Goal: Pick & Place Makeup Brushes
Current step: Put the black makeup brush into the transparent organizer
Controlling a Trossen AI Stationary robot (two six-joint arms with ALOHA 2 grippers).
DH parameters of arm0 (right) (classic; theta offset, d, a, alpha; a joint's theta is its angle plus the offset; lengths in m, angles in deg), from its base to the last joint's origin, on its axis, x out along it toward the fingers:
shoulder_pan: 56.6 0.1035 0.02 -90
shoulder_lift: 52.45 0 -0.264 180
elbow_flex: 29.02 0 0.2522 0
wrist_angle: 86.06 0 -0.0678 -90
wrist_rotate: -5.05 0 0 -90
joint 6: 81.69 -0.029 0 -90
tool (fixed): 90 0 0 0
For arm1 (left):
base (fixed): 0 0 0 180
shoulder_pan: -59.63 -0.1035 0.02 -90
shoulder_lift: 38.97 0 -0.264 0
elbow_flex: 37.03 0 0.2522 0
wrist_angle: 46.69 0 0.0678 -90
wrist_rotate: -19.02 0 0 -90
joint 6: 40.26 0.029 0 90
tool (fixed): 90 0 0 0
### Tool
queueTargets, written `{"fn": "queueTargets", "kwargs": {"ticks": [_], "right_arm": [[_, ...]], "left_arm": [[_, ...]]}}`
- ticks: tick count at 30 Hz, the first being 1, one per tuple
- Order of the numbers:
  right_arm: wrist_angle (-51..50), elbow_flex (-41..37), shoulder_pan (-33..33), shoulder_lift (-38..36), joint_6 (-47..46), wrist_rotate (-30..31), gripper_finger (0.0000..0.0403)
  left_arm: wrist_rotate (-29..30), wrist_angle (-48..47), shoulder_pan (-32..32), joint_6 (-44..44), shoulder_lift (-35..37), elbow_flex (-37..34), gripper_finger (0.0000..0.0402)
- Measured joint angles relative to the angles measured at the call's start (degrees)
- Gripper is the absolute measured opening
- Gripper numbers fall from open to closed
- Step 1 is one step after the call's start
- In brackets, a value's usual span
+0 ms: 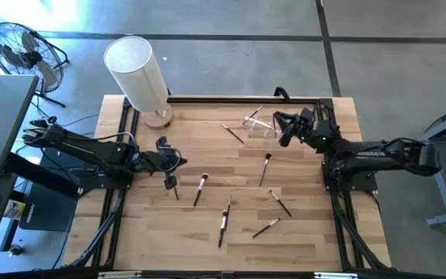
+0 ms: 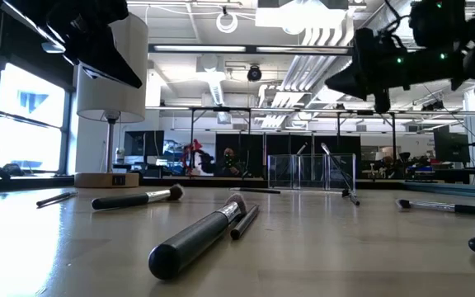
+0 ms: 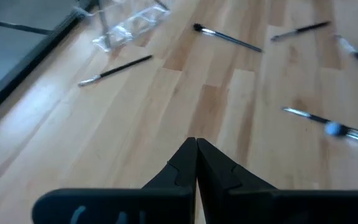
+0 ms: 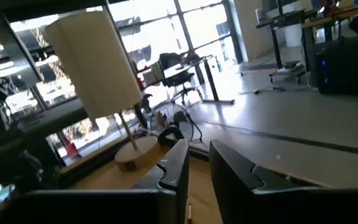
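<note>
Right wrist view shows the right gripper (image 4: 197,163) with its two dark fingers (image 4: 174,165) parted by a narrow gap and nothing between them, so released and empty. In the high view this right gripper (image 1: 283,128) sits raised at the upper right of the frame, just beside the clear plastic holder (image 1: 259,125) near the desk's far edge. We judge a brush has just been dropped there, so the next pick wants a clean retreat, then a descent square across a handle, near its middle, so the stick does not swing.

The left gripper (image 3: 196,163) has its fingers pressed together, clenched on nothing, and hovers over the left side of the wooden plank desk (image 1: 316,232).

The thin dark-handled makeup brushes (image 1: 200,188) lie scattered across the desk's centre and lower part, two of them right against each other; one lies close beside the holder. The holder seems to have thin sticks standing in it in the low view (image 2: 320,169), though we cannot count them. A white-shaded lamp on a round wooden base (image 1: 138,74) stands at the upper left.
</note>
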Motion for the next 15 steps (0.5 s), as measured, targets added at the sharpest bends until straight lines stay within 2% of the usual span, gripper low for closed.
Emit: {"fn": "queueTargets", "kwargs": {"ticks": [4, 8, 11, 15], "right_arm": [[-24.1, 10.9, 6.3, 0.1, -0.2, 4.3, 0.0012], [-48.4, 24.7, 11.6, 4.8, -4.3, 11.3, 0.0007], [-61.7, 34.0, 14.5, 10.7, -9.6, 14.6, 0.0002], [-73.3, 44.3, 17.3, 20.4, -15.8, 14.9, 0.0001]], "left_arm": [[1.7, -0.4, -0.1, -0.5, -0.1, 0.0, 0.0018], [2.1, -2.2, 0.0, 0.5, -0.1, 0.0, 0.0051], [2.2, -2.4, 0.0, 0.7, 0.0, 0.0, 0.0069], [1.1, -3.5, 0.0, 0.7, 0.1, 0.0, 0.0075]]}}
